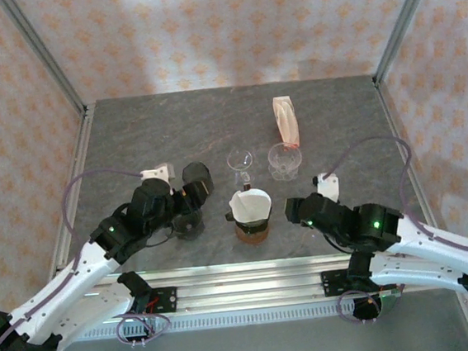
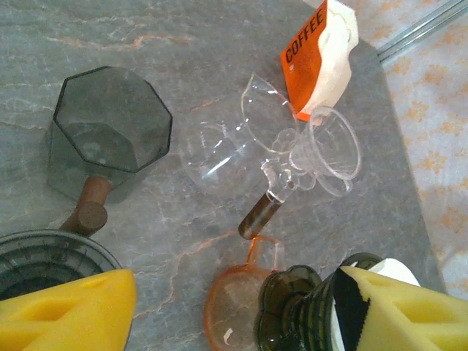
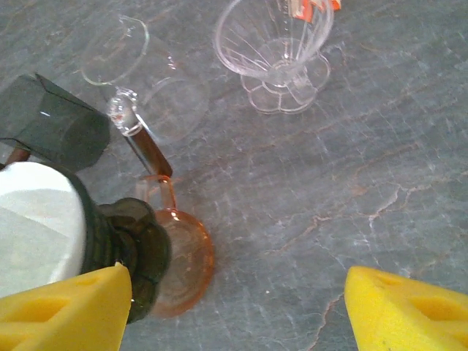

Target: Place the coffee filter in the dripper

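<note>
1. Coffee filter [image 1: 250,200], white paper, sits open inside the dark green dripper [image 3: 131,252]. It is near the front edge of the grey counter [image 1: 147,134], between the two hands.
2. That dripper stands on an orange glass cup [image 3: 186,256].
3. The left hand [image 2: 238,281] is just left of the dripper, its yellow fingers [image 2: 66,314] spread wide and gripping nothing. A dark ribbed round vessel [image 2: 44,256] lies by one finger.
4. The right hand [image 3: 238,274] hovers just right of the dripper, its fingers wide apart and empty.
5. Farther back stand a dark octagonal cup [image 2: 110,124] with a wooden handle, a clear glass carafe [image 2: 219,153] and a clear dripper [image 3: 281,58], in a row from left to right.
6. Farthest is an orange-and-white coffee bag [image 1: 285,119], meeting the clear dripper's far rim.
</note>
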`<state>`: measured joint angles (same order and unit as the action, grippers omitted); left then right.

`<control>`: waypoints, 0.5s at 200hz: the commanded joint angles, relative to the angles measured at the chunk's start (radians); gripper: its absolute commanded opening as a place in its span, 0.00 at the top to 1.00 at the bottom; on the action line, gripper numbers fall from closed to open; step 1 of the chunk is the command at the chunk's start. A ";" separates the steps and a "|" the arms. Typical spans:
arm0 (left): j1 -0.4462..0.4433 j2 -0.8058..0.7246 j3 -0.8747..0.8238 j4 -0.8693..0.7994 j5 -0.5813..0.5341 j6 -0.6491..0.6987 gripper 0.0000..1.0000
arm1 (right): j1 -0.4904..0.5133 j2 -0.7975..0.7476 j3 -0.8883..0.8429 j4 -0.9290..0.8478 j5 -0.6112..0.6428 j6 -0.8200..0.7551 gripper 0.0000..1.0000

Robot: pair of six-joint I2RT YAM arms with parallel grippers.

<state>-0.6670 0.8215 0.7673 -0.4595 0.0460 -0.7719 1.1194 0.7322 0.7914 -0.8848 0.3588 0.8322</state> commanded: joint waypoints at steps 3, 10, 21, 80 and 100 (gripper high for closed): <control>0.044 0.072 0.036 -0.005 0.049 0.051 0.29 | 0.005 -0.040 -0.040 0.012 0.030 0.042 0.23; 0.064 0.114 0.065 0.004 0.071 0.071 0.31 | 0.005 -0.044 -0.046 0.004 0.025 0.045 0.23; 0.086 0.195 0.126 0.006 0.090 0.106 0.36 | 0.005 -0.051 -0.056 -0.009 0.017 0.045 0.24; 0.097 0.714 0.552 -0.108 0.068 0.332 0.41 | 0.005 -0.076 -0.107 -0.014 -0.017 0.086 0.24; 0.098 0.843 0.649 -0.146 0.056 0.373 0.44 | 0.005 -0.074 -0.110 -0.023 -0.019 0.095 0.24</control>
<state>-0.5751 1.5501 1.3231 -0.5087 0.1192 -0.5098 1.1194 0.6701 0.6899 -0.8848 0.3267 0.8948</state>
